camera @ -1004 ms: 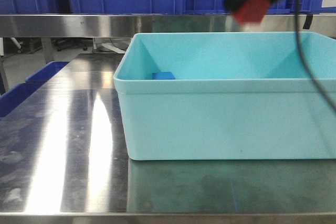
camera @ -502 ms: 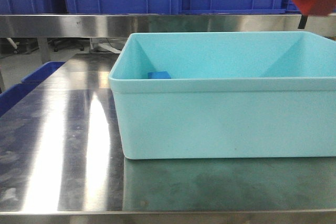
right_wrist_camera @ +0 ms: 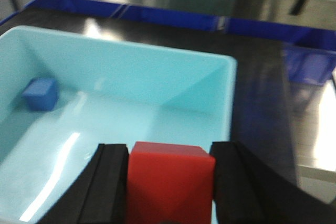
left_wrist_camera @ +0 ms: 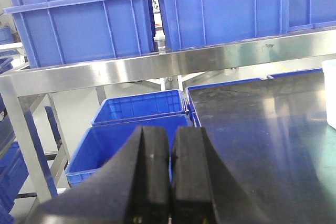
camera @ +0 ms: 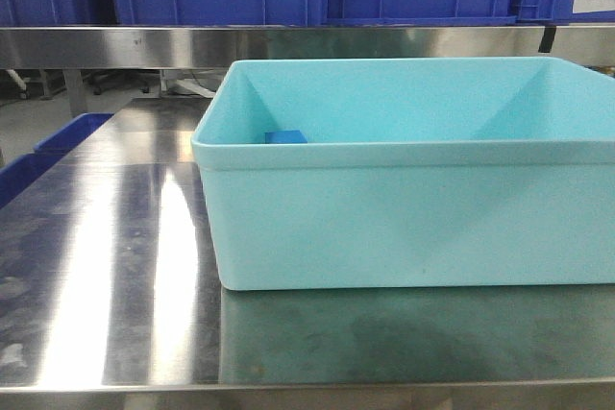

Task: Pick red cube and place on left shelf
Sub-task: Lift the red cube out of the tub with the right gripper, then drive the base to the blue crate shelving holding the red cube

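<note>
My right gripper (right_wrist_camera: 169,150) is shut on the red cube (right_wrist_camera: 170,182), which sits between its black pads. It hangs above the near right part of the turquoise bin (right_wrist_camera: 227,98). The gripper and cube do not show in the front view. My left gripper (left_wrist_camera: 170,135) is shut and empty, off the table's left end. Ahead of it runs the left shelf's steel front rail (left_wrist_camera: 157,64), with large blue crates (left_wrist_camera: 84,30) standing on that level. The rail also crosses the front view (camera: 144,45).
A blue cube (right_wrist_camera: 40,93) lies in the bin's far left corner and also shows in the front view (camera: 285,136). The bin (camera: 404,218) stands on the steel table (camera: 106,237). Open blue crates (left_wrist_camera: 136,111) stand low, left of the table (left_wrist_camera: 252,124).
My right gripper, holding the red cube, has moved right and out of the front view. The bin sits slightly further left in that view.
</note>
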